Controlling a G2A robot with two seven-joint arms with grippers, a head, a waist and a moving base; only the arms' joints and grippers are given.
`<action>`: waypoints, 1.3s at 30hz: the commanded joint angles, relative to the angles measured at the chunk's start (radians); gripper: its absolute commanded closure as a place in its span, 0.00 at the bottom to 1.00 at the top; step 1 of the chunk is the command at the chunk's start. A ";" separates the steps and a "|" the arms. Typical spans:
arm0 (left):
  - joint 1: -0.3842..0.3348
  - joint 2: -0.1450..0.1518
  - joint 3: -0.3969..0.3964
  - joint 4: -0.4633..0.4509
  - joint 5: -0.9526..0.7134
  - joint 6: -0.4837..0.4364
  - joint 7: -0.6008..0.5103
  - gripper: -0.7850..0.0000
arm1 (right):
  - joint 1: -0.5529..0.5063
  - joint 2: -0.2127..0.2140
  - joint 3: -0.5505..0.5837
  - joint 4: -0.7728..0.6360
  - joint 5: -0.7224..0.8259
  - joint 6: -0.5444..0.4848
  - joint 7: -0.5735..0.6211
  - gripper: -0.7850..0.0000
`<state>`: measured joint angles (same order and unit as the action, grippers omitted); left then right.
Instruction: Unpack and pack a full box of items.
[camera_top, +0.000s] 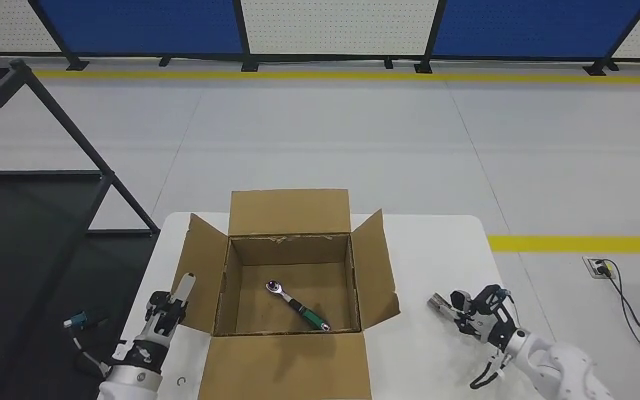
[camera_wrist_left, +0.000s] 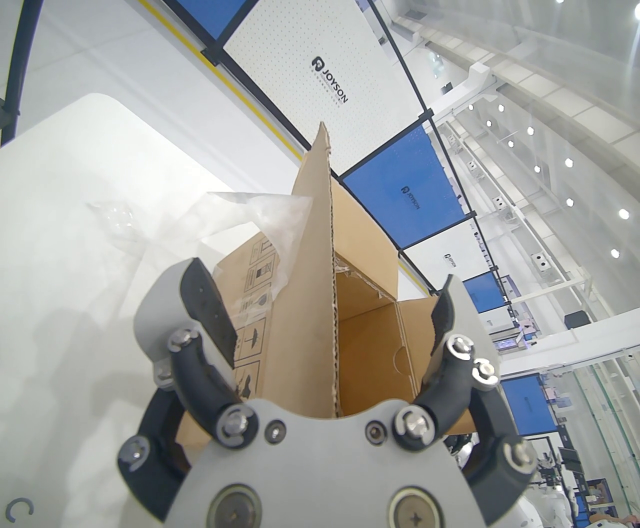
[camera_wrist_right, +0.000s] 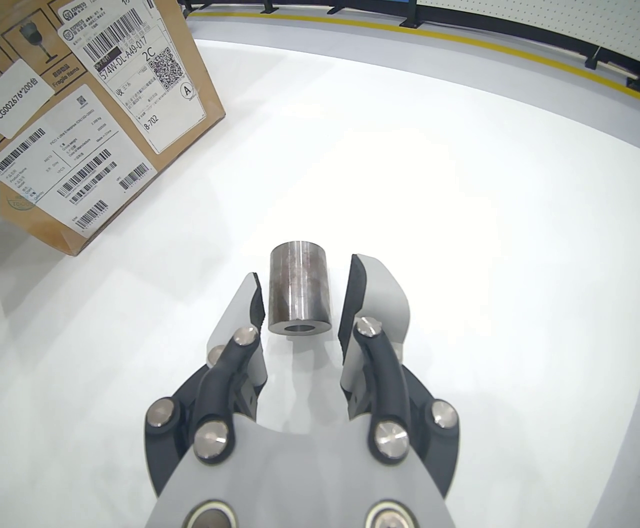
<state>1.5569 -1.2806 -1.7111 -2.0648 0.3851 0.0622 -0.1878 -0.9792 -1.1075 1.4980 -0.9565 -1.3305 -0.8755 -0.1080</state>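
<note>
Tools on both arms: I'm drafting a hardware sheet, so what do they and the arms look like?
The left tool and right tool match: two light-grey fingers with black pads, black curved links, silver screws, and a grey base plate. In the top view the right arm has a white shell and a black cable at its wrist.

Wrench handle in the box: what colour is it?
The wrench handle is green, clearest in the top view.

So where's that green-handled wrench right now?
In the top view, the wrench lies on the floor of the open cardboard box at the middle of the table, its green handle pointing toward the box's near right corner.
</note>
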 joint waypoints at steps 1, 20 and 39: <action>0.000 0.000 0.000 0.000 -0.001 0.001 0.002 0.00 | -0.001 0.001 -0.001 -0.005 0.006 0.002 0.002 0.55; -0.013 0.003 -0.011 0.012 -0.010 0.001 -0.004 0.00 | -0.014 0.014 -0.049 -0.065 -0.008 -0.010 0.050 0.55; -0.025 0.005 -0.008 0.026 -0.015 0.004 -0.008 0.00 | -0.015 0.025 -0.069 -0.085 0.023 0.008 0.073 0.54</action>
<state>1.5327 -1.2757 -1.7193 -2.0395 0.3700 0.0665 -0.1957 -0.9953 -1.0834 1.4302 -1.0427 -1.3090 -0.8666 -0.0360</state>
